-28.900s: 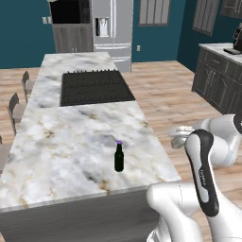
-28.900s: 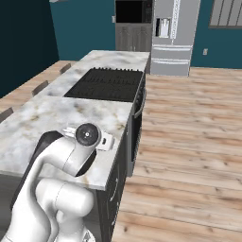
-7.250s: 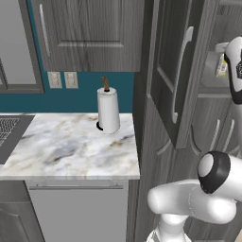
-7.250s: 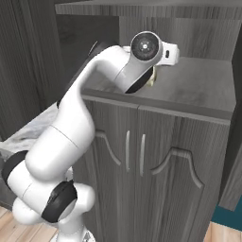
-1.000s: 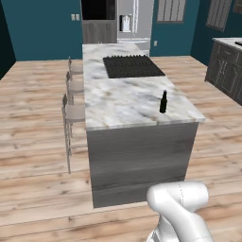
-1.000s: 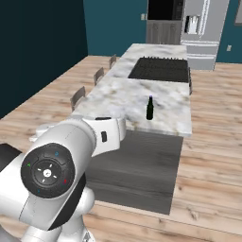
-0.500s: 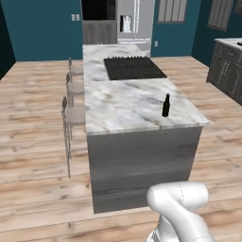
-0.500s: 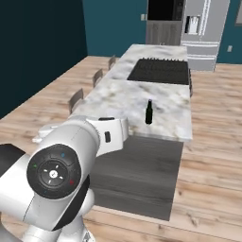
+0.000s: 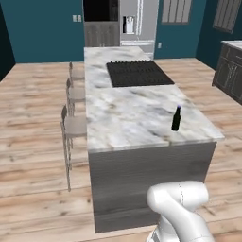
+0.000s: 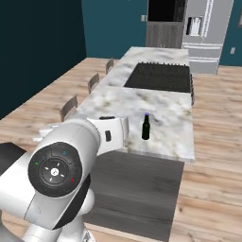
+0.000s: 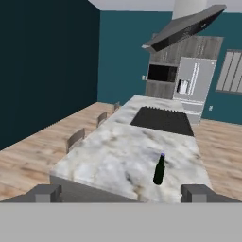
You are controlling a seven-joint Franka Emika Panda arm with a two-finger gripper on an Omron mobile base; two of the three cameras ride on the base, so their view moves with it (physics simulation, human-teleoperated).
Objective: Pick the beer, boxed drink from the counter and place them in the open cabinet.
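On the counter (image 9: pixel 127 113), upright beer (image 9: pixel 176 118)

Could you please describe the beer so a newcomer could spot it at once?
Find the long marble counter with the black cooktop set into it. Near the counter's end nearest the robot stands the beer, a small, near-black bottle with a purple cap.
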